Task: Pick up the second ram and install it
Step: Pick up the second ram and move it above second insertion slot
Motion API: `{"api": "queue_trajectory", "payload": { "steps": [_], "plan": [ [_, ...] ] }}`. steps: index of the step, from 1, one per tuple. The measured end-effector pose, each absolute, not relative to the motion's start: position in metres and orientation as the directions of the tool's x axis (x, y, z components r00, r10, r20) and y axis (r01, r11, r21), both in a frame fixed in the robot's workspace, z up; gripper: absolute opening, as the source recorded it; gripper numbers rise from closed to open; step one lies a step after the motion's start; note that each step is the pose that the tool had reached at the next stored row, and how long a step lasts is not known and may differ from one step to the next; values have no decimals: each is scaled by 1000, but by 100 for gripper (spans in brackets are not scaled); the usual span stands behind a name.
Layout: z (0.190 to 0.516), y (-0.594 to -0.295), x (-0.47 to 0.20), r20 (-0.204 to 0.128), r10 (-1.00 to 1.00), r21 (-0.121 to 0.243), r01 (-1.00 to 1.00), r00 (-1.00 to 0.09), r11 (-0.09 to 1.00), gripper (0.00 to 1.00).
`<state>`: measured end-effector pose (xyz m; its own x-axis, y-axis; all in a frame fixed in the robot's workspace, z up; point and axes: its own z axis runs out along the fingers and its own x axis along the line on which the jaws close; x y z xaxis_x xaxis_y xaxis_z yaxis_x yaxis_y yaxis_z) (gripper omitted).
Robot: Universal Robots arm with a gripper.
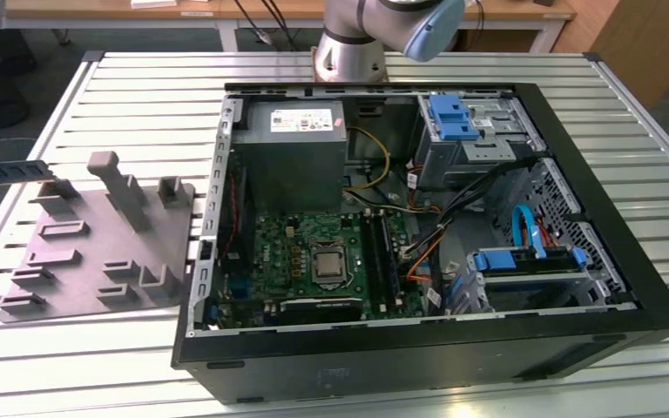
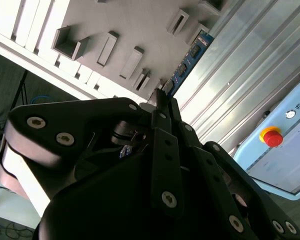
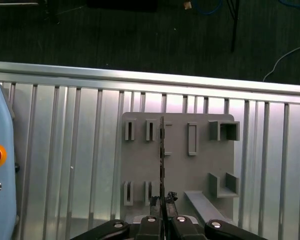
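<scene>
Over the grey holder plate (image 3: 200, 165) | claw (image 3: 163, 202) pinches the memory stick (image 3: 162, 150) near its middle, stick held level, parallel to the plate | advice: keep the pinch firm and square, so the thin board neither tilts nor slips | arm (image 1: 369, 35) carries the claw pointing straight down over the slatted table (image 3: 65, 150), beside the open computer case (image 1: 428, 357).

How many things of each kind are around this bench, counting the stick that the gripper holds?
open computer case: 1
grey holder plate: 1
pale blue pendant with a red button: 1
second ram, clamped in the gripper: 1
Total: 4
</scene>
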<state>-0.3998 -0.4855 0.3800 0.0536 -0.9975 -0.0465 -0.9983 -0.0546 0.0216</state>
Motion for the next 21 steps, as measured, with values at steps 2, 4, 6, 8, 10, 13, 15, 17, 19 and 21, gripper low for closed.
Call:
{"api": "queue_trajectory", "payload": {
  "steps": [2,4,6,8,10,13,15,17,19,21],
  "plan": [
    [380,-485,-400,-46,-997,22,-998,54,-55,14],
    [380,-485,-398,-46,-997,22,-998,54,-55,14],
    [380,-485,-393,-46,-997,22,-998,54,-55,14],
    [380,-485,-385,-46,-997,22,-998,54,-55,14],
    [380,-485,-377,-46,-997,22,-998,54,-55,14],
    [380,-485,-366,-46,-997,22,-998,54,-55,14],
    [380,-485,-358,-46,-997,22,-998,54,-55,14],
    [380,-485,-352,-46,-997,22,-998,54,-55,14],
    [380,-485,-345,-46,-997,22,-998,54,-55,14],
    [380,-485,-339,-46,-997,22,-998,54,-55,14]
  ]
}}
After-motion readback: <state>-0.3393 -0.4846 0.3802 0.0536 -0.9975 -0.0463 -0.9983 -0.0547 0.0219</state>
